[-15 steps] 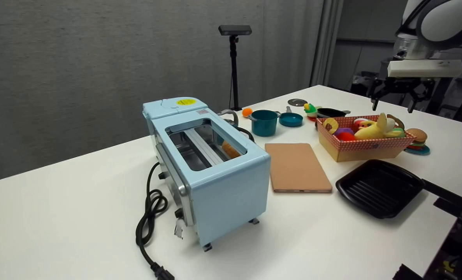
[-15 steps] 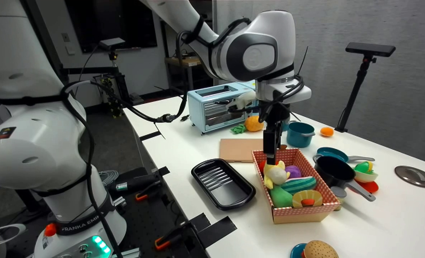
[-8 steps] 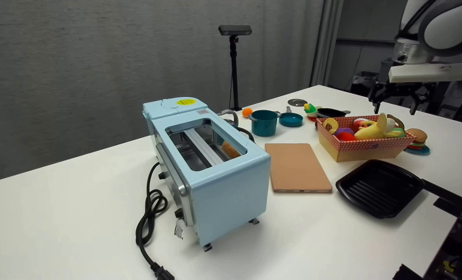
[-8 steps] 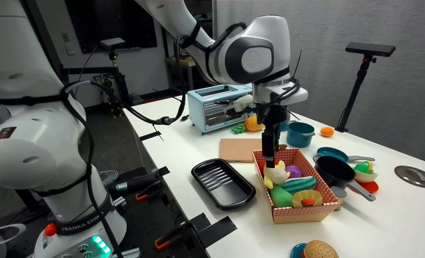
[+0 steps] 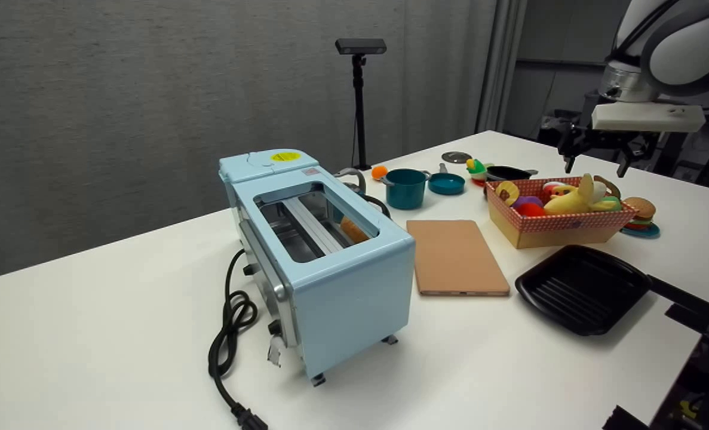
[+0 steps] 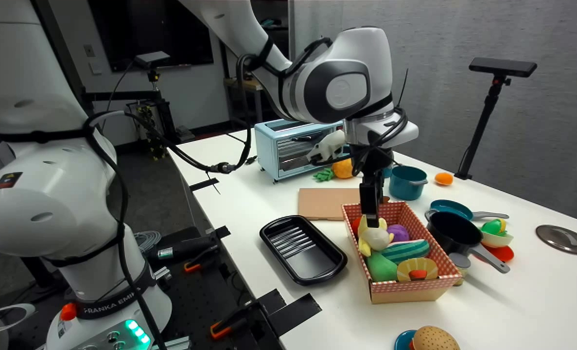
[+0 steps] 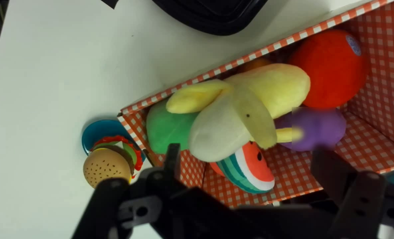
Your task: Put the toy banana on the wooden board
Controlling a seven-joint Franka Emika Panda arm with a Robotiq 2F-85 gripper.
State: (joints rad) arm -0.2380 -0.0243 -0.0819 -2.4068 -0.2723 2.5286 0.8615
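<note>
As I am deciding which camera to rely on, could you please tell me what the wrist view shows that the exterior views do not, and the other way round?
Only the wrist view: the blue-grey patch on the round red toy and a small dark spot on the toy banana.

Only the exterior views, in both: the light-blue toaster oven, the wooden board and the pan lid.

Shared: the red-checked basket, the toy hamburger, the end effector and the black ridged pan, of which the wrist view catches just a part.
</note>
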